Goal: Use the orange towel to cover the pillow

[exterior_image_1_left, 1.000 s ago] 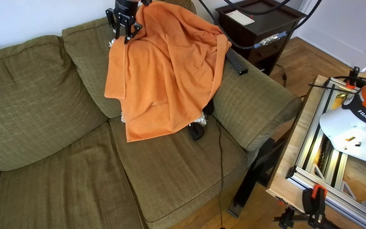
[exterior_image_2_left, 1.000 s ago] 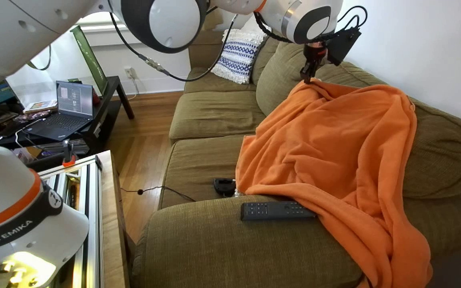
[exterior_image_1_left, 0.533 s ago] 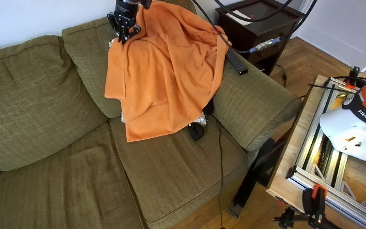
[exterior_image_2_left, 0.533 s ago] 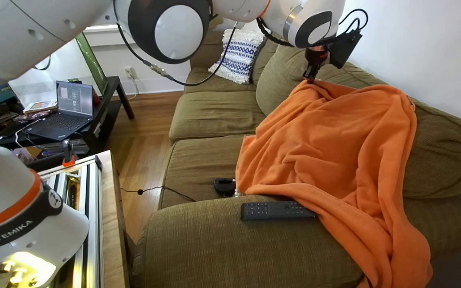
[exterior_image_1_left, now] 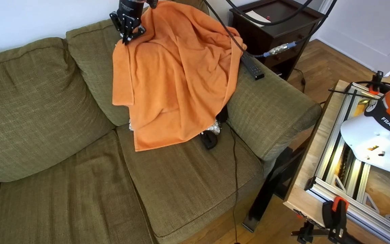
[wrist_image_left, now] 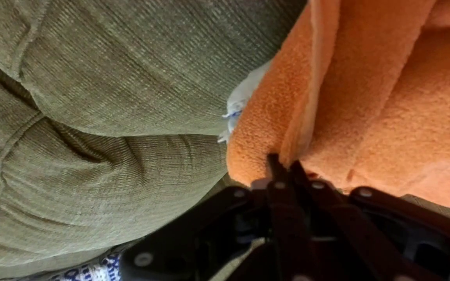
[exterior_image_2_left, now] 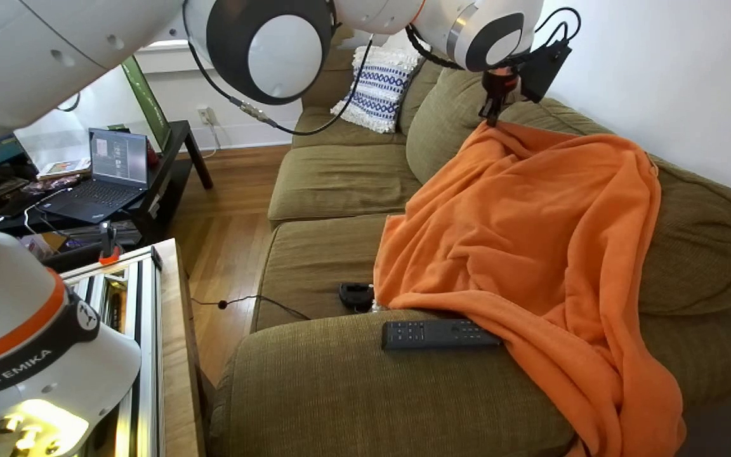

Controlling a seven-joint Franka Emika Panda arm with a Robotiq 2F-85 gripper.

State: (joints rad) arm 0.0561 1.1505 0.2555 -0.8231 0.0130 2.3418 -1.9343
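Beside a bare white corner of the pillow (wrist_image_left: 242,90), the claw (wrist_image_left: 284,160) is pinched closed on the orange towel's edge (wrist_image_left: 365,121), probably to draw it over.

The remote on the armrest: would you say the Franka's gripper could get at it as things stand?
Probably not right away: the gripper appears closed on the orange towel, so it would have to let go first. The remote lies mostly bare on the armrest, with one end at the towel's edge.
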